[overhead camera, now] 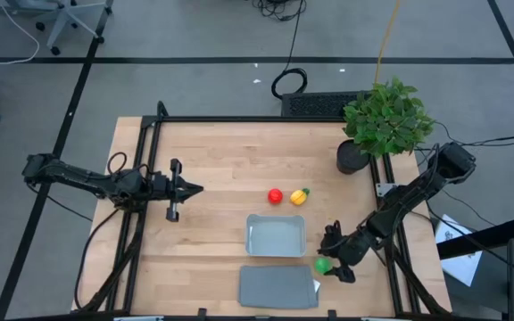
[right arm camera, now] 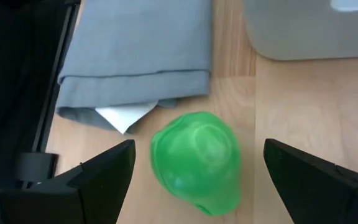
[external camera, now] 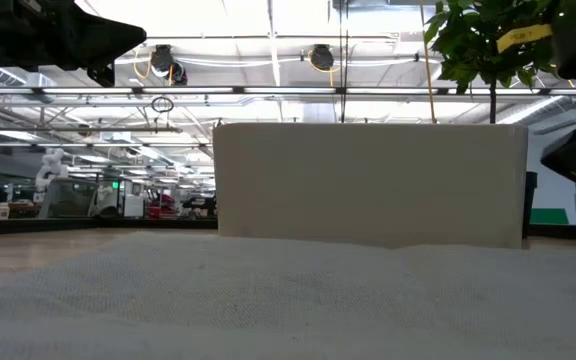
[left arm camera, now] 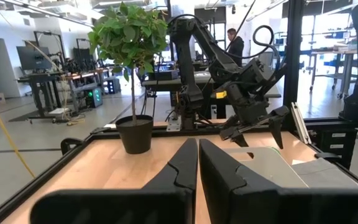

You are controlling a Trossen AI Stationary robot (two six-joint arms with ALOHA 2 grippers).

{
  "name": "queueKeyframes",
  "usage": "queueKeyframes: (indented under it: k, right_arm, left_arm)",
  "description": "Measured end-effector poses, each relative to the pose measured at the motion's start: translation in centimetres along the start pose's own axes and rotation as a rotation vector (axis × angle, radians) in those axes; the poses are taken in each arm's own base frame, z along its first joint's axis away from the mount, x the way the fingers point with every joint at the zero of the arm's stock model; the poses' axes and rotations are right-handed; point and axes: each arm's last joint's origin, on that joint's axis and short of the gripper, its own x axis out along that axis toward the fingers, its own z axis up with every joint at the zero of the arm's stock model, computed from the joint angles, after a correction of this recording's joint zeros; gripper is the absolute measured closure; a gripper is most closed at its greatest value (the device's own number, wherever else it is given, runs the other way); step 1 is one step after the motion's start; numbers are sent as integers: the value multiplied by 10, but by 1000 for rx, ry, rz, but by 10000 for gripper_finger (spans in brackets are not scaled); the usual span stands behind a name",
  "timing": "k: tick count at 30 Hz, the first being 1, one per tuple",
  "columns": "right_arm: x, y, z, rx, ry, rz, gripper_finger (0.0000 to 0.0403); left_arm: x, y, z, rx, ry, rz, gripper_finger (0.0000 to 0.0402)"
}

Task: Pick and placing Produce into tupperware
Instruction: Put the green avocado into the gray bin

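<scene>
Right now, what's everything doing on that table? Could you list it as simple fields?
right gripper: open, fingers either side of the green piece
left gripper: shut, waiting at the table's left
tupperware: empty
red piece: on the table beyond the tupperware
yellow piece: beside the red piece
grey folded cloth: flat, next to the green piece

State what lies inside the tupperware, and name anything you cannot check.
The tupperware looks empty in the high view; its pale floor shows bare. The red and yellow pieces lie outside on the table, and the green piece sits between the right gripper's open fingers. Nothing covers the interior.
</scene>
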Motion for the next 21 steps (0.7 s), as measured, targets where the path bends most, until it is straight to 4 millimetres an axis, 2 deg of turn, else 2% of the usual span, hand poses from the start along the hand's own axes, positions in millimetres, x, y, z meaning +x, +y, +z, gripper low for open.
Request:
queueKeyframes:
  k: [8, 21]
  right_arm:
    - [0, 0, 0, -27, -5, -2, 56]
    - [0, 0, 1, -72, -10, 1, 85]
  left_arm:
    - [0, 0, 0, 0, 2, 0, 380]
    - [0, 0, -1, -1, 11, -1, 380]
